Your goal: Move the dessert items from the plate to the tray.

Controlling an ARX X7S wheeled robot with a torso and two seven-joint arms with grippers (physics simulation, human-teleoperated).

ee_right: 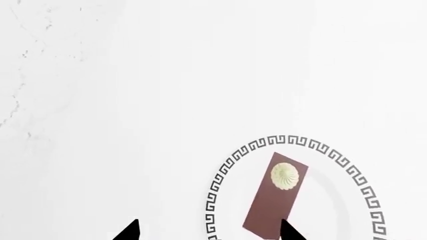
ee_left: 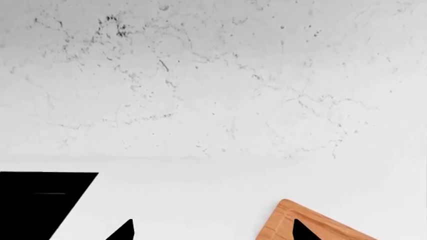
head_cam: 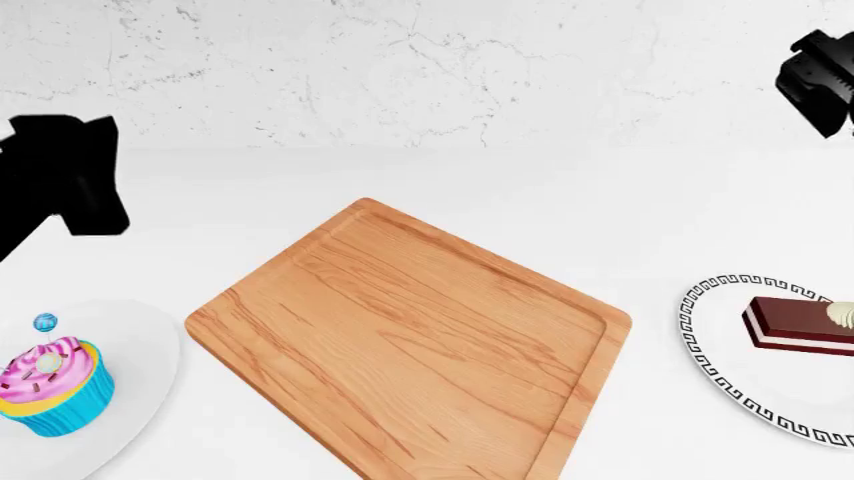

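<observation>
Head view: a white counter [head_cam: 441, 175] runs back to a grey-veined white marble wall [head_cam: 400, 60] along the top of the frame. The large rectangular light-brown wooden tray with a raised rim [head_cam: 400, 340] lies at an angle in the lower centre, with nothing on it. At lower left the blue-wrapped cupcake with pink sprinkled frosting [head_cam: 51, 388] stands on a plain white plate [head_cam: 140, 350], just beside the tray's left corner. At the right edge the narrow chocolate layer cake slice with a cream swirl [head_cam: 798, 326] lies on a white plate with a black key-pattern border [head_cam: 714, 375], well apart from the tray. The black left arm [head_cam: 60, 185] shows at mid left and the black right arm [head_cam: 821, 80] at upper right, both above the counter

Left wrist view: marble wall above, white counter below. The left gripper [ee_left: 213, 231] shows only two black fingertips at the bottom edge, set wide apart and holding nothing; one overlaps a corner of the tray [ee_left: 287, 220] at lower right

Right wrist view: white counter. The right gripper [ee_right: 210, 231] also shows two tips spread wide and empty, at the bottom edge. The cake slice [ee_right: 275, 200] rests on its bordered plate [ee_right: 333, 200] at lower right, one fingertip overlapping the slice's near end in the picture; whether they touch cannot be told
</observation>
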